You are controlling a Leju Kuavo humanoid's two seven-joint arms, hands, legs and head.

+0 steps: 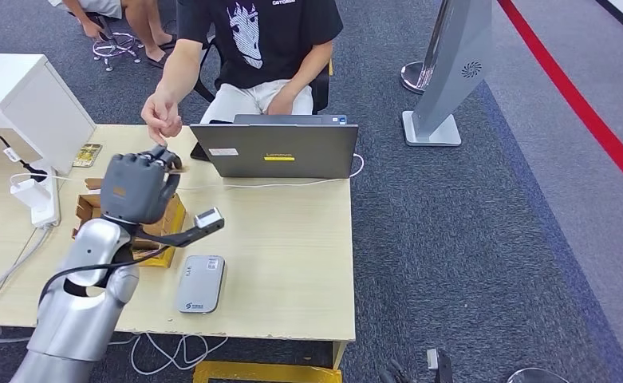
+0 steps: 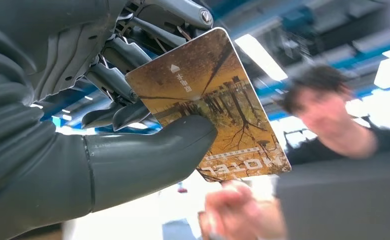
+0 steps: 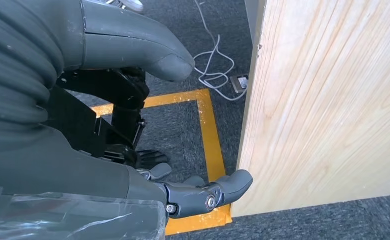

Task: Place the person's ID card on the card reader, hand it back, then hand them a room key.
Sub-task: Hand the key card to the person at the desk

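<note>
My left hand point(image 1: 139, 187) is raised over the left part of the table point(image 1: 292, 255) and pinches a brown hotel key card point(image 2: 217, 100) between thumb point(image 2: 148, 155) and fingers. The card's edge point(image 1: 178, 168) points at the person's hand point(image 1: 162, 116), which reaches in just beyond it. In the left wrist view that hand point(image 2: 237, 210) is blurred and close under the card. The grey card reader point(image 1: 200, 284) lies flat near the table's front edge with nothing on it. My right hand point(image 3: 83, 165) hangs beside the table's wooden side panel point(image 3: 327, 100), fingers apart and holding nothing.
An open grey laptop point(image 1: 276, 149) stands before the seated person. A cardboard box point(image 1: 91, 209) sits under my left hand, with a small device on a black arm point(image 1: 208, 219) beside it. A white box point(image 1: 29, 104), a power strip point(image 1: 41, 195) and a phone point(image 1: 87, 155) lie at the left.
</note>
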